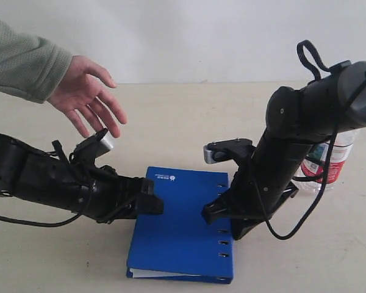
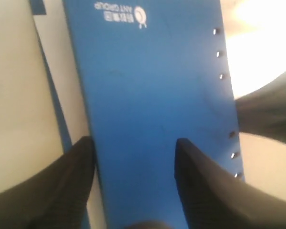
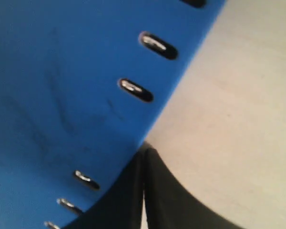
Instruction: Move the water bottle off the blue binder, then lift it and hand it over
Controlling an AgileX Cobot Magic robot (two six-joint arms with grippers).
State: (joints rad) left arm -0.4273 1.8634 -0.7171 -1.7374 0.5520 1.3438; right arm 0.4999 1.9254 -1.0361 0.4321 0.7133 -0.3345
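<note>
The blue binder (image 1: 182,229) lies flat on the table, ring slots along its right edge. The water bottle (image 1: 333,163) stands on the table to the right of the binder, its top hidden behind my right arm. My left gripper (image 1: 152,198) is open at the binder's left edge. In the left wrist view the binder cover (image 2: 152,90) fills the gap of that gripper (image 2: 133,145), one finger (image 2: 200,181) over the cover and the other beside the edge. My right gripper (image 1: 215,213) is shut on nothing, its tip (image 3: 144,151) touching the binder's (image 3: 62,95) ring edge.
A person's open hand (image 1: 85,91) in a green sleeve hovers over the table at the back left, above my left arm. The tan tabletop (image 1: 189,116) stretches behind the binder to a white wall.
</note>
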